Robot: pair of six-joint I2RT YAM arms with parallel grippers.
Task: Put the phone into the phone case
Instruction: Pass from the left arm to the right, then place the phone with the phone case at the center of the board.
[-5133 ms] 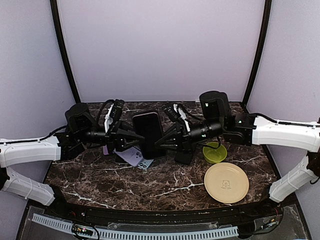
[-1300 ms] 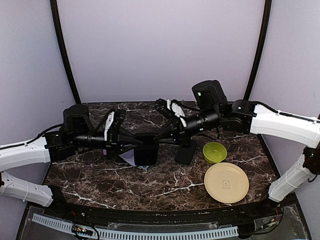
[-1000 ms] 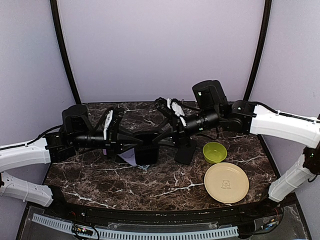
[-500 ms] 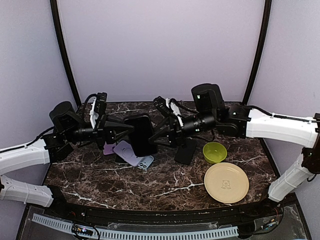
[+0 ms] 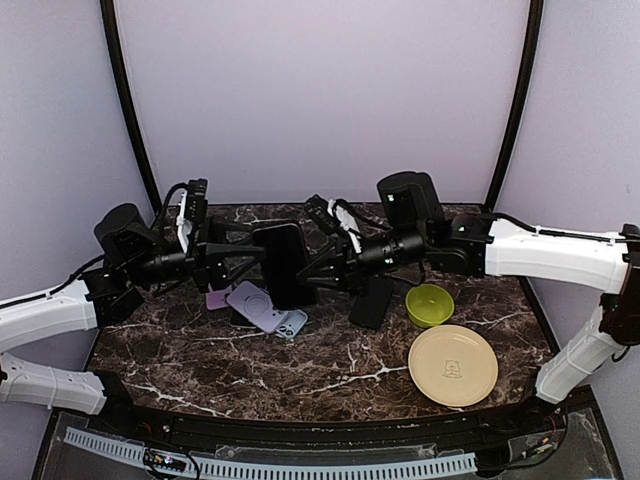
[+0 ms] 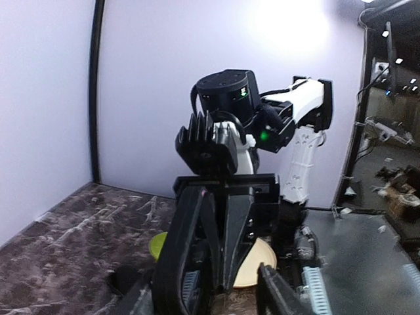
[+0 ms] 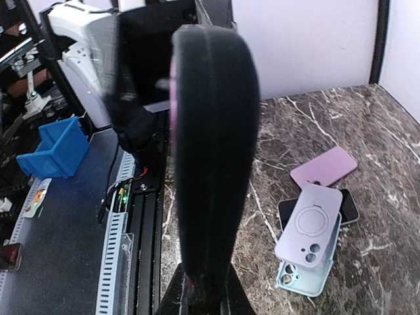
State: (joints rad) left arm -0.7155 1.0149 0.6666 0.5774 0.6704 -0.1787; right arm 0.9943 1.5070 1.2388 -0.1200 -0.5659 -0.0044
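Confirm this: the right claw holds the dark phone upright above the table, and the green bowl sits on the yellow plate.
Wrong on the bowl. The top external view shows the green bowl on the table beside the yellow plate, not on it. The right claw does hold the dark phone upright above the table.

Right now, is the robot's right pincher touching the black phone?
Touching. The right wrist view shows the right gripper pinching the bottom edge of the upright black phone between its fingertips.
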